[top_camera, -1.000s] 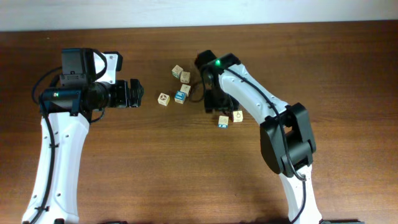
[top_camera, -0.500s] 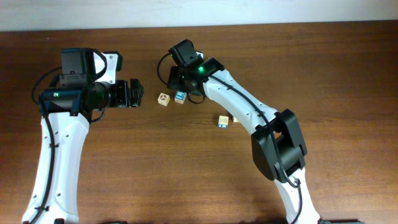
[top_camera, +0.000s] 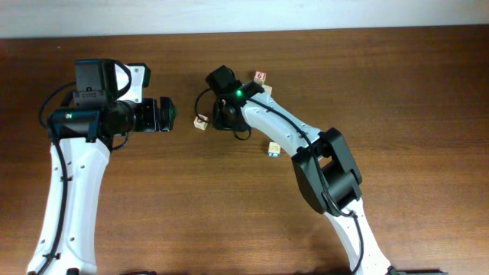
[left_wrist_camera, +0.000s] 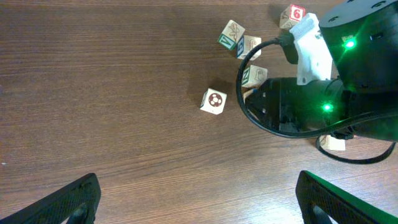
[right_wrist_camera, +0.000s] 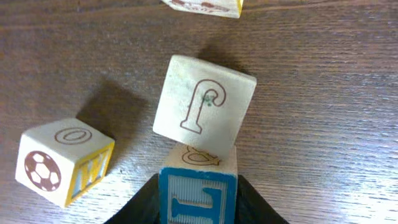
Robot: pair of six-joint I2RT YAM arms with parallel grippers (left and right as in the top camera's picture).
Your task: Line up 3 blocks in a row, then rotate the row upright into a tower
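Your table is dark wood, and all the action sits in its far half, around the middle. Your right arm stretches from the near edge up and left to the block pile. Your left arm stands along the left edge, bent in toward the middle. Its left gripper hangs with the jaws spread wide, pointed at the pile from a little way off.

The right gripper is down on the pile, jaws narrow and closing on the blue block, one finger at each side. A tan block with a hook-shaped letter sits skewed against the blue block's far side, touching it. The ball block is just left of those two and apart from them, with a soccer ball on one face and a yellow-edged letter on another. The red block sits beside another tan block nearer the far edge, well clear of the gripper.
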